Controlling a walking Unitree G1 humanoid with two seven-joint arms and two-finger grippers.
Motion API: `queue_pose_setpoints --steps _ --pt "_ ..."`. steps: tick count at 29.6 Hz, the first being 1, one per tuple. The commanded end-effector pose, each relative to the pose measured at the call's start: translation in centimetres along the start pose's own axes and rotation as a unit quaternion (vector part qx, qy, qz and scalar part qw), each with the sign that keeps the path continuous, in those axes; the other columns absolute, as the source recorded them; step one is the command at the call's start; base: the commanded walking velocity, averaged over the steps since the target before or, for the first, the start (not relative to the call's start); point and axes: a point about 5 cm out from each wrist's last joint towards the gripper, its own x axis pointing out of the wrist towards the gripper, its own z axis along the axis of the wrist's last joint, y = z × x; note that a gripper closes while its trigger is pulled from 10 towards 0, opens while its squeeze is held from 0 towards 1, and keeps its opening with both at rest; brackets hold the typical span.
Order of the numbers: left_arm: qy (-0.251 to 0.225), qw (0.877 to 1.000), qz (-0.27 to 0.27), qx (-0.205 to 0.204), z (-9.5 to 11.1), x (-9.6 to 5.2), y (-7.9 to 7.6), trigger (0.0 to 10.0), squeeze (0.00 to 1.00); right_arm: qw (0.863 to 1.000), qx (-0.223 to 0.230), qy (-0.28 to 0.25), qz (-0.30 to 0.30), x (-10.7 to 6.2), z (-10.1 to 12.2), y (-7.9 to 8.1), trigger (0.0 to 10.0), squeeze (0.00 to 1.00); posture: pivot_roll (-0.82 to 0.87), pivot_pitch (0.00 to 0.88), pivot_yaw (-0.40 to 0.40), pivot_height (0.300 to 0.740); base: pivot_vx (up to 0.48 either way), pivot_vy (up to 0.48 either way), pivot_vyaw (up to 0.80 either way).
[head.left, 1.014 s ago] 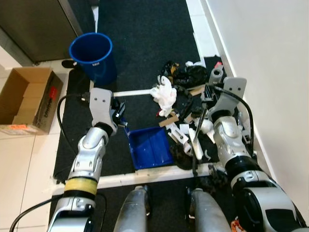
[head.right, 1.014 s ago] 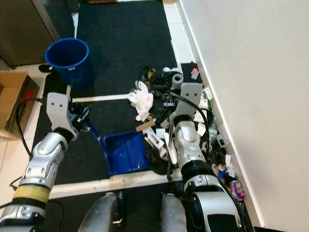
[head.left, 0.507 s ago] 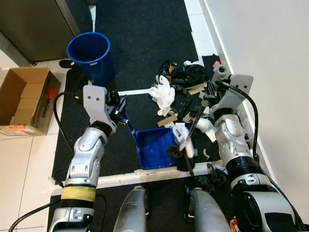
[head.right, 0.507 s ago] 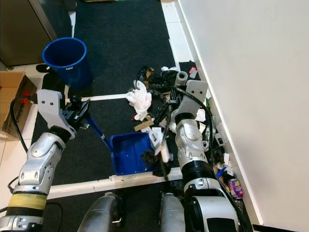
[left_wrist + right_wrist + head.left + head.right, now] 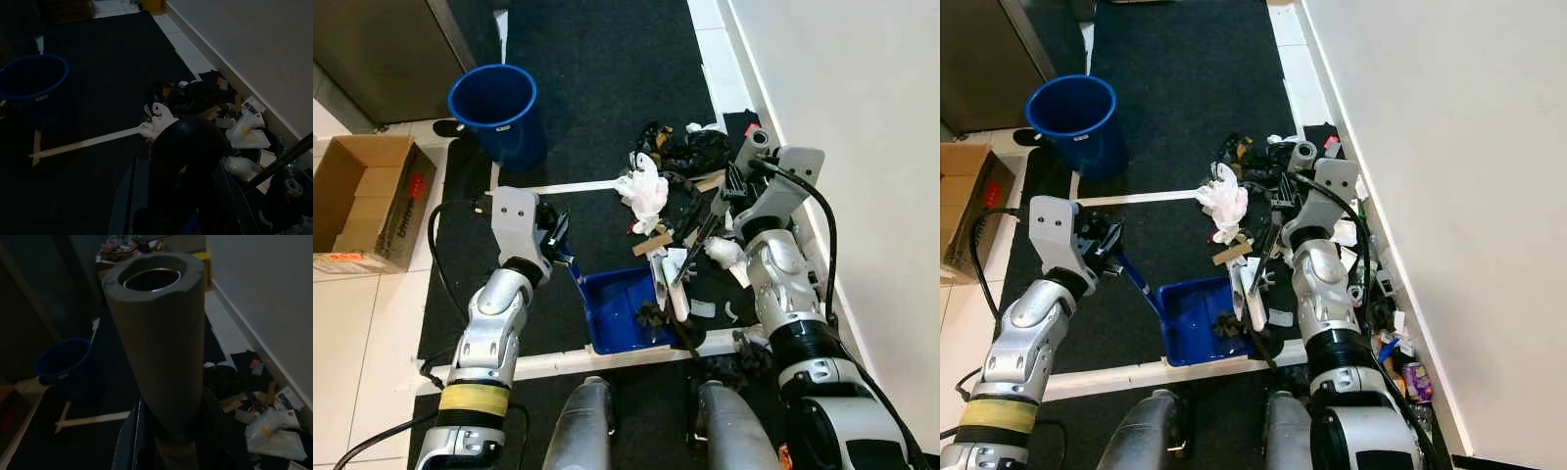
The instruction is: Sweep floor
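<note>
Since half a second ago the dustpan [image 5: 625, 308] sits slightly nearer the robot's left, and the broom head [image 5: 658, 315] has swung onto its right edge, pushing debris in.

Black mat [image 5: 597, 88]: dark carpet covering the floor, crossed by white tape lines [image 5: 578, 186]; white wall along the robot's right.
Cardboard box [image 5: 367, 201]: open, on pale tile at far left.
Blue bucket [image 5: 497, 110]: upright, round, at the mat's left edge, well apart from the dustpan.
Litter pile [image 5: 690, 162]: black bags, a crumpled white plastic bag, cardboard scraps and plastic wrappers heaped against the wall.
Dustpan: blue, rectangular, flat on the mat between the arms, dark scraps in its right corner.
Broom: thin dark shaft [image 5: 703, 230] slanting down to a dark bristle head; grey handle end [image 5: 159, 333] close before the right wrist camera.
Left gripper [image 5: 558, 245]: fingers clamped around the dustpan's blue handle.
Right gripper [image 5: 732, 186]: fingers clamped around the broom shaft.
</note>
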Motion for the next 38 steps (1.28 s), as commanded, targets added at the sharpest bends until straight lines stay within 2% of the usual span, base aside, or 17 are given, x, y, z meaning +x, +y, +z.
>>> queue_pose_setpoints --steps 1,6,12,14,17,21,22,28,29,38 --pt "0.014 1.0 0.0 -0.008 -1.0 -0.4 -0.4 10.0 0.0 0.999 0.019 0.009 0.024 -0.2 -0.3 0.8 10.0 0.0 0.01 0.208 -0.005 0.74 0.0 0.0 0.0" --pt "0.002 1.0 0.007 -0.008 -0.5 -0.3 -0.1 10.0 0.0 0.998 0.022 0.025 0.051 -0.7 0.0 1.0 10.0 0.0 0.01 0.209 -0.007 0.74 0.0 0.0 0.0" --pt "-0.018 1.0 0.009 -0.008 0.5 0.0 -0.1 10.0 0.0 0.994 0.049 0.036 0.09 -1.2 1.2 1.2 10.0 0.0 0.01 0.21 -0.007 0.74 0.0 0.0 0.0" --pt "-0.025 1.0 0.007 -0.008 0.8 0.1 -0.2 10.0 0.0 0.994 0.054 0.028 0.094 -1.1 2.0 1.3 10.0 0.0 0.0 0.211 -0.005 0.74 0.0 0.0 0.0" --pt "-0.028 1.0 0.006 -0.004 1.0 0.2 -0.2 10.0 0.0 0.996 0.056 0.012 0.073 -0.7 3.0 0.5 10.0 0.0 0.01 0.211 -0.004 0.74 0.0 0.0 0.0" --pt "-0.028 1.0 0.006 -0.002 1.0 0.2 -0.2 10.0 0.0 0.996 0.065 0.008 0.064 -0.5 3.4 0.1 10.0 0.0 0.01 0.211 -0.004 0.74 0.0 0.0 0.0" --pt "-0.028 1.0 0.007 -0.002 1.0 0.2 -0.1 10.0 0.0 0.999 0.037 -0.01 0.038 -0.4 4.4 -1.1 10.0 0.0 0.01 0.212 -0.004 0.74 0.0 0.0 0.0" --pt "-0.027 1.0 0.008 -0.002 1.0 0.2 -0.1 10.0 0.0 1.0 -0.009 -0.026 0.01 -0.4 5.5 -2.5 10.0 0.0 0.01 0.211 -0.004 0.74 0.0 0.0 0.0" --pt "-0.026 1.0 0.007 -0.002 0.9 0.1 -0.1 10.0 0.0 0.999 -0.028 -0.035 -0.004 -0.5 5.9 -3.1 10.0 0.0 0.01 0.212 -0.005 0.74 0.0 0.0 0.0" --pt "-0.028 1.0 0.001 0.0 1.1 -0.1 -0.3 10.0 0.0 0.996 -0.046 -0.073 -0.027 -0.6 7.2 -4.0 10.0 0.0 0.01 0.214 -0.002 0.74 0.0 0.0 0.0"
